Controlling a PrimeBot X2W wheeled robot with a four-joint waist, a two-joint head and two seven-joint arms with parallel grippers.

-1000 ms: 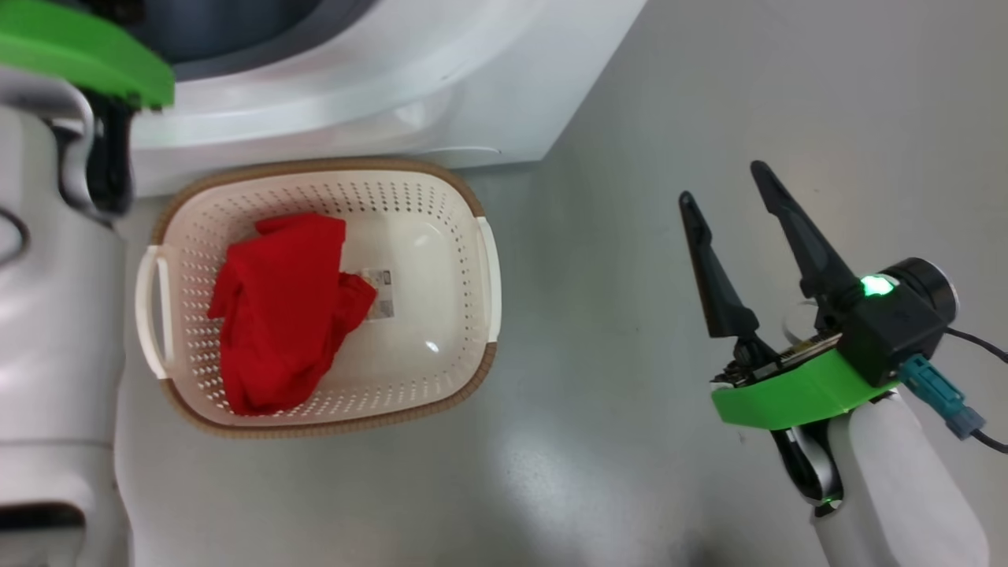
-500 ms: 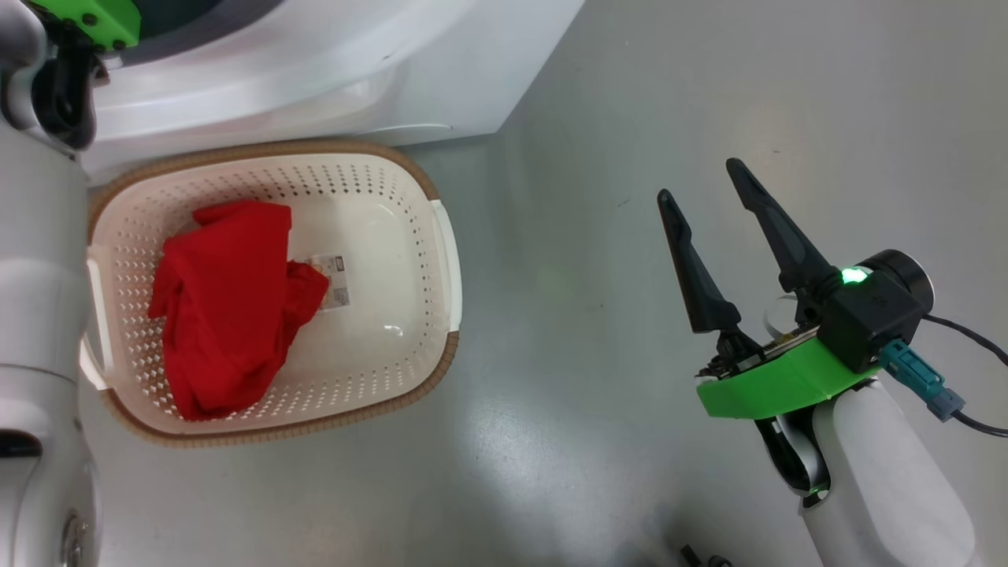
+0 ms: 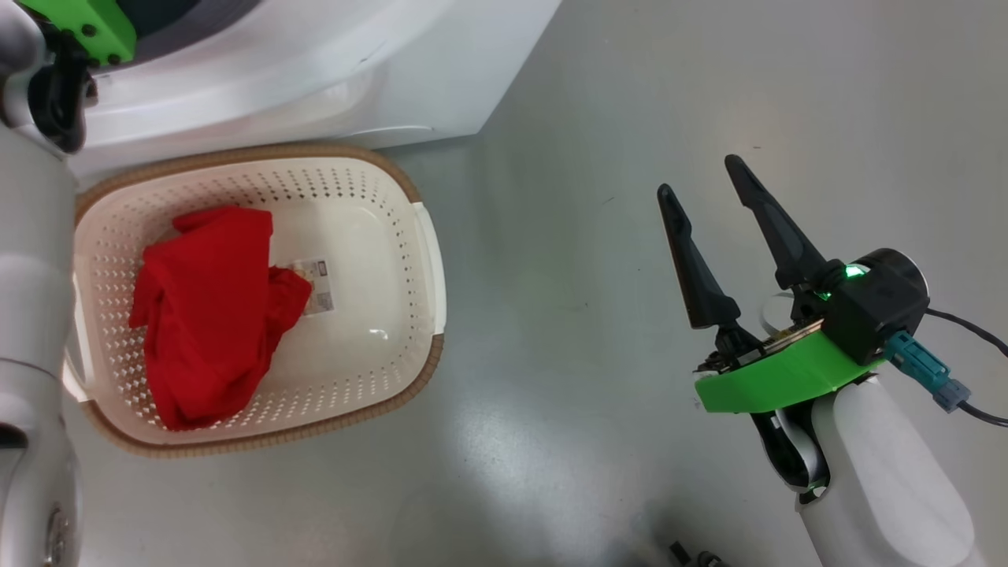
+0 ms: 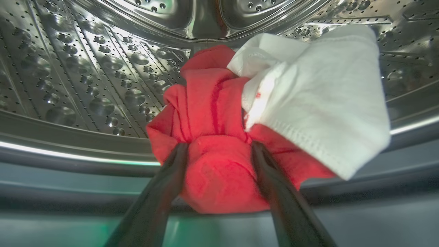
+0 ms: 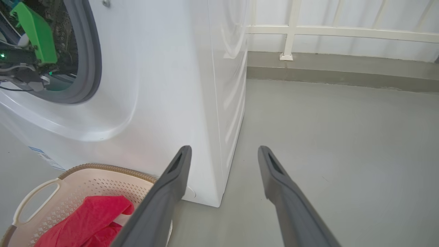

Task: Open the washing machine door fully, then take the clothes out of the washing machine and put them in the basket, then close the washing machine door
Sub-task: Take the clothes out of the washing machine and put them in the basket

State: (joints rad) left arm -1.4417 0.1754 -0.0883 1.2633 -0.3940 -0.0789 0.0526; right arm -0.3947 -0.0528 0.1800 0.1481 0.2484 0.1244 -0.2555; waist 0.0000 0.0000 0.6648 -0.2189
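Inside the perforated steel drum (image 4: 85,68) of the washing machine (image 3: 315,71) lies a bundle of clothes (image 4: 212,103), red with a white part (image 4: 319,96). My left gripper (image 4: 219,145) is open, with one finger on each side of the bundle's red lower fold. Its green wrist (image 3: 79,20) reaches into the machine's opening, ringed by grey rubber (image 5: 91,51). A red garment (image 3: 205,315) lies in the basket (image 3: 236,151) on the floor before the machine. My right gripper (image 3: 699,175) hangs open and empty over the floor, right of the basket. The washing machine door is out of view.
Grey floor (image 3: 551,315) stretches to the right of the machine and the basket. A white railing (image 5: 291,31) and a low grey kerb (image 5: 343,72) run along the far wall. My pale left arm (image 3: 31,276) stands beside the basket's left end.
The head camera has shifted, so the basket and the machine sit further left in the picture. My left wrist now shows higher, in the machine's opening. The right gripper has barely moved.
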